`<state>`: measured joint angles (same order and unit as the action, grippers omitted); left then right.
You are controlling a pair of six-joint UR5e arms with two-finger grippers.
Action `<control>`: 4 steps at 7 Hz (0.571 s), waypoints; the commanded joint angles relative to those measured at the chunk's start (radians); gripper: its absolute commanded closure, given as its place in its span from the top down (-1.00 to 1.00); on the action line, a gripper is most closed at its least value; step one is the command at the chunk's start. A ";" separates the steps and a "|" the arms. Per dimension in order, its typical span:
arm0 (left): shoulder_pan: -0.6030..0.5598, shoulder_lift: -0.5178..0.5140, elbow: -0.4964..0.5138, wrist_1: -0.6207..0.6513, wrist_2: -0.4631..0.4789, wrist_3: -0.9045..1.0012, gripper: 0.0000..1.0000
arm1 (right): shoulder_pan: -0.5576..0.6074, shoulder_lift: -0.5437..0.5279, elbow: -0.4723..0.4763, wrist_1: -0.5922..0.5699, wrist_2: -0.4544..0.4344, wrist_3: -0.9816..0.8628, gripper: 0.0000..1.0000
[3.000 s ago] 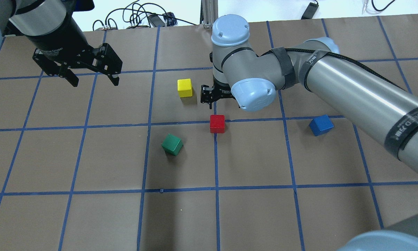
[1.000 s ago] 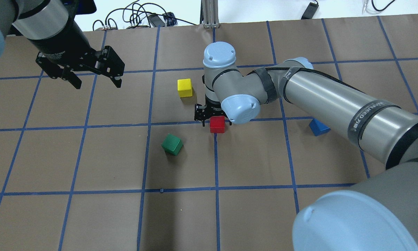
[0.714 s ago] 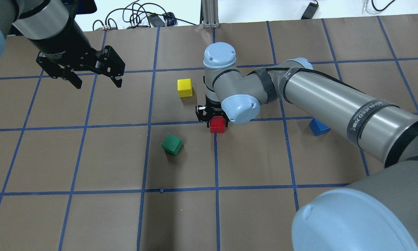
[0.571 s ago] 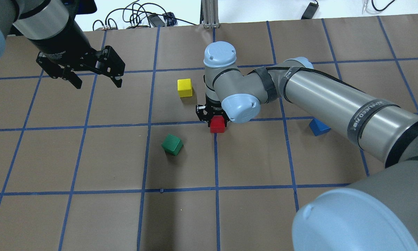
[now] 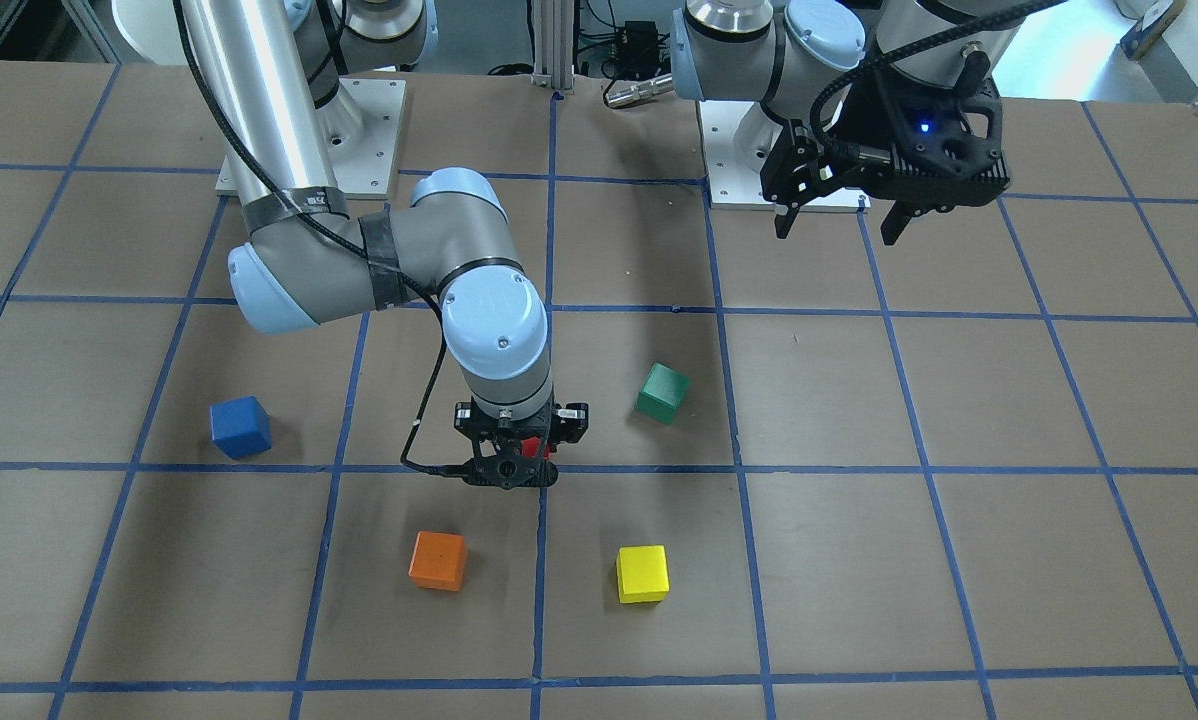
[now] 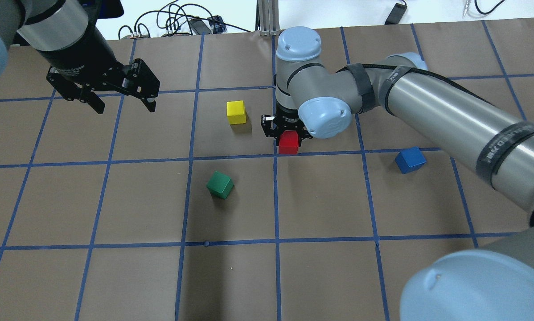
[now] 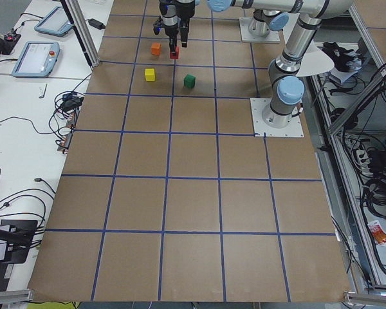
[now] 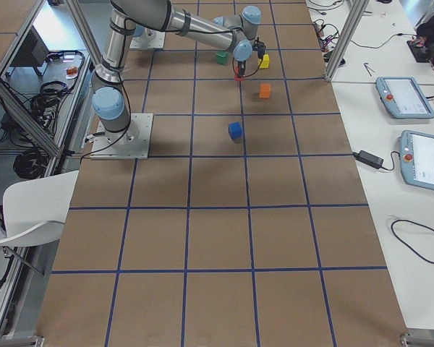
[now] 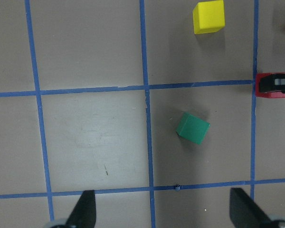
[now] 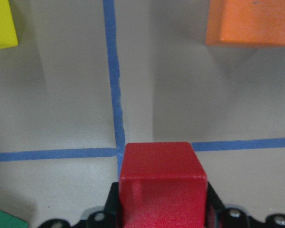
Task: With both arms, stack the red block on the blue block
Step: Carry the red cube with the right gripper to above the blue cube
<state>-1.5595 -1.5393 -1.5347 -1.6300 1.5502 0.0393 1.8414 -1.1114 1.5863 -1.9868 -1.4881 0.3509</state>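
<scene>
Bright, even light from above fills the table (image 6: 115, 276), and the shadows on it are soft-edged. Glare streaks the metal tube of the right arm (image 5: 259, 100). The right wrist view is hazy, with the red block (image 10: 161, 185) blurred close to the lens.

Red block (image 6: 288, 144) newly off the table, within right hand (image 6: 288, 136).

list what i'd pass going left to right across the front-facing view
blue block → orange block → right gripper, shut on the red block → left gripper; yellow block and green block overlap sideways between the grippers, so unordered
</scene>
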 commanded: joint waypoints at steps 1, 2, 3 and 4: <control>-0.001 -0.002 0.001 0.001 -0.001 0.004 1.00 | -0.150 -0.117 0.000 0.127 0.009 -0.127 -1.00; -0.001 -0.001 0.001 0.001 -0.002 0.004 1.00 | -0.209 -0.174 0.000 0.185 0.002 -0.201 -1.00; -0.001 -0.002 0.002 0.001 -0.001 0.007 1.00 | -0.270 -0.217 0.001 0.244 0.002 -0.292 -1.00; -0.001 -0.001 0.001 0.001 -0.002 0.005 1.00 | -0.330 -0.235 0.006 0.291 -0.003 -0.397 -1.00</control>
<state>-1.5600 -1.5409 -1.5333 -1.6291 1.5487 0.0446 1.5867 -1.3100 1.5882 -1.7592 -1.4869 0.0748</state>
